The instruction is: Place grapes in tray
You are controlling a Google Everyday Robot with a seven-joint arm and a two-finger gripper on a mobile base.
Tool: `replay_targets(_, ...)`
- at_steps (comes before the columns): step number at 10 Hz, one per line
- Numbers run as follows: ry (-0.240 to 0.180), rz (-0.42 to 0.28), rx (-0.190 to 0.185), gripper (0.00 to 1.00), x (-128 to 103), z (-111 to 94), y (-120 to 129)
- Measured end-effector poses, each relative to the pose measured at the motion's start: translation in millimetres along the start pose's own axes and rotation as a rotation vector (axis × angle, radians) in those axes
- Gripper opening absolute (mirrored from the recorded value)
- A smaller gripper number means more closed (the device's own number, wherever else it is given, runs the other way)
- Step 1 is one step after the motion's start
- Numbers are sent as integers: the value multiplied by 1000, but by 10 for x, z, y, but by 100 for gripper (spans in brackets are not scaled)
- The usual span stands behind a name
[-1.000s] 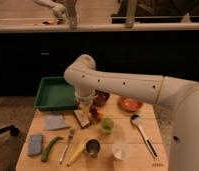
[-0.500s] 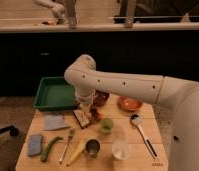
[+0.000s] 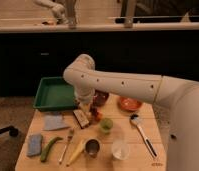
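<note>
My gripper (image 3: 86, 106) hangs low over the wooden table (image 3: 143, 160), at the end of my white arm (image 3: 118, 85), which comes in from the right and bends down just past the near right corner of the tray (image 3: 55, 93). It is closed, but whether it has hold of anything, I cannot tell from here. The grapes (image 3: 95, 114) show as a small reddish lump right beside and slightly below my gripper, in front of the dark bowl (image 3: 101, 96) and next to a dark brown block (image 3: 82, 119); they are outside the tray. The tray sits at the back left of the table. To the right lies an orange bowl (image 3: 129, 104), with a long spoon (image 3: 140, 131) in front of it. A light green cup (image 3: 106, 125) rests just beyond the grapes toward the front.
</note>
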Motion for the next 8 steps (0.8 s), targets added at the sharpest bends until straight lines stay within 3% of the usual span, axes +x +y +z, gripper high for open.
replay_targets(2,-11,-31,11,0,-299,-50,-6)
replay_targets(3,-15,-56,16,0,-560,-90,-1)
replay_targets(8,-15,-118,7,0,-1066,-50,-84)
